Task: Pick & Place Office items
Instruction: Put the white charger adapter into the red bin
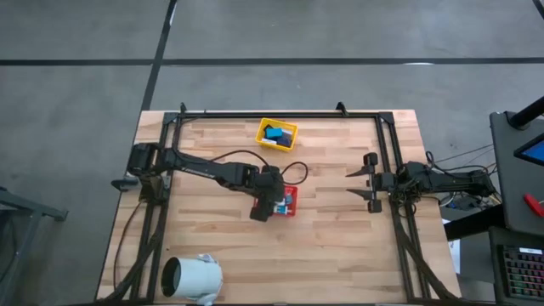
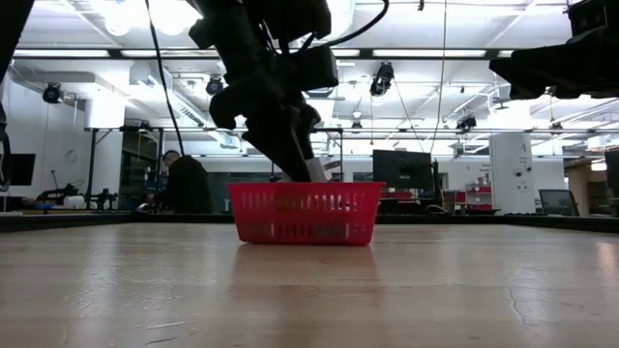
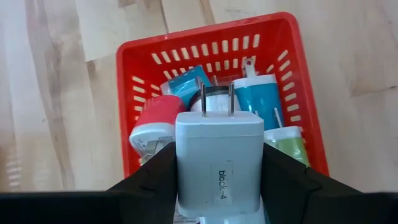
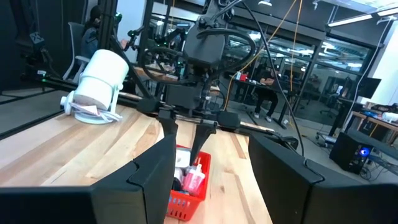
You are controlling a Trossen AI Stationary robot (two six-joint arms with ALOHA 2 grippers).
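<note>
Grey floor (image 1: 76, 127), ceiling lights (image 2: 174, 14), bg monitors (image 2: 401, 169).

held white charger block (image 3: 218, 163) in view down to its lower edge, pieces beneath it hidden

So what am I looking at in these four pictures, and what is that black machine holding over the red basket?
It is a robot with two dark arms at a wooden table. One picture looks straight down, one looks level across the tabletop, and two come from small cameras on the arms' wrists. The left claw is over the red tray and is shut on a white plug block, a phone-charger type piece with two metal prongs. More such pieces, teal, pink and green, lie in that tray. A yellow tray near the table's far edge holds blue pieces. A large white cylinder lies near a corner. The right claw waits open at the right side, holding nothing.
</note>
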